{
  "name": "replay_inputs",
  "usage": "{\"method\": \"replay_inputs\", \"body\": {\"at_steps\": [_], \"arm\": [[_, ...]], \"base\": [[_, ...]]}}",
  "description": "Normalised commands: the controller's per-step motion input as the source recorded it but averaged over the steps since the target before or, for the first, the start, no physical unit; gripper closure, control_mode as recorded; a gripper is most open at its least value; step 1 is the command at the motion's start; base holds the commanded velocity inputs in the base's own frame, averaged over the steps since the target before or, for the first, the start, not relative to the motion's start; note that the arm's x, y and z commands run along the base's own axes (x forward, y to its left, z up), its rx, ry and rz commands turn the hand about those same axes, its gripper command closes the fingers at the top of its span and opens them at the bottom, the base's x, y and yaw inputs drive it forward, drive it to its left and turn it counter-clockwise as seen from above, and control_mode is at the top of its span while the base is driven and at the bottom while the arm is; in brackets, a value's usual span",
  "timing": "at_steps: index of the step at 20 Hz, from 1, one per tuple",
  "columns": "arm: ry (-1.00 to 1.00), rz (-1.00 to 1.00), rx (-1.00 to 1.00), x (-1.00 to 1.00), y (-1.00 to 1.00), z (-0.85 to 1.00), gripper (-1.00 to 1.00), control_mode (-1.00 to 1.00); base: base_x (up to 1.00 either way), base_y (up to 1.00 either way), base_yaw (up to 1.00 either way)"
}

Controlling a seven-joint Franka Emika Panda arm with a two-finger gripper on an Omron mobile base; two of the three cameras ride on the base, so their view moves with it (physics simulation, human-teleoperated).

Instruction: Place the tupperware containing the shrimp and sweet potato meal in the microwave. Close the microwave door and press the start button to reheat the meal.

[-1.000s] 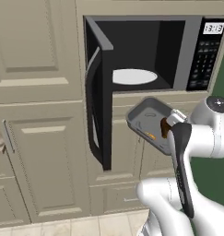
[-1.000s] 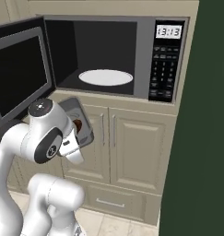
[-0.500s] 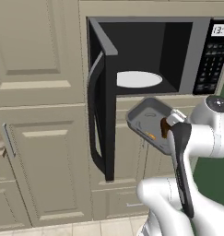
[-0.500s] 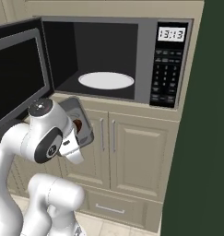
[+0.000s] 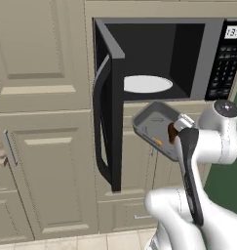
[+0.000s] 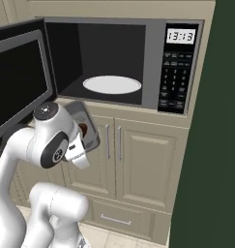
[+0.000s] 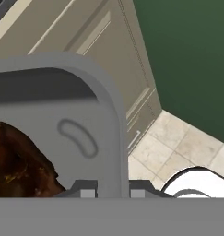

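- Black microwave door (image 5: 106,122) stands swung wide open to the left of the microwave (image 5: 159,58), its curved black handle (image 5: 98,122) facing out; against the earlier pictures the whole scene sits larger and has slid sideways, so the base has driven closer while the cabinets themselves have not moved
- White turntable plate (image 5: 148,84) lies bare in the middle of the microwave's cavity, so the meal is not yet inside
- Grey tupperware (image 5: 156,128) hangs just below the microwave's front sill and a little right of the door's edge, tilted, with the brown lump of the meal (image 5: 171,132) and an orange bit (image 5: 158,142) at its lower end
- Gripper (image 5: 181,128) grasps the tupperware's near rim, jaws clenched on the plastic wall; the hand view shows that rim (image 7: 111,133) running down between the fingertips, the brown lump beside it
- Keypad panel (image 6: 174,72) with its clock display (image 6: 180,36) sits at the microwave's right side, untouched
- Judgement: the approach is nearly done; what is left is to lift the container over the sill onto the plate, let go, shut the door and press start. The tilt could let food slide
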Motion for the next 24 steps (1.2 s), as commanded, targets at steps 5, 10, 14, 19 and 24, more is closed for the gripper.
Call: {"method": "replay_inputs", "body": {"at_steps": [5,10,14,19,24], "arm": [[0.00,0.00,0.00,0.26,-0.09,0.01,1.00,-1.00],[0.00,0.00,0.02,0.30,-0.03,0.11,1.00,-1.00],[0.00,0.00,0.02,0.49,0.00,0.12,1.00,-1.00],[0.00,-0.01,0.01,0.54,-0.01,0.18,1.00,-1.00],[0.00,-0.02,0.00,0.67,0.00,0.28,1.00,-1.00]], "base": [[0.00,0.00,0.00],[0.00,0.00,0.00],[0.00,0.00,0.00],[0.00,0.00,0.00],[0.00,0.00,0.00]]}}
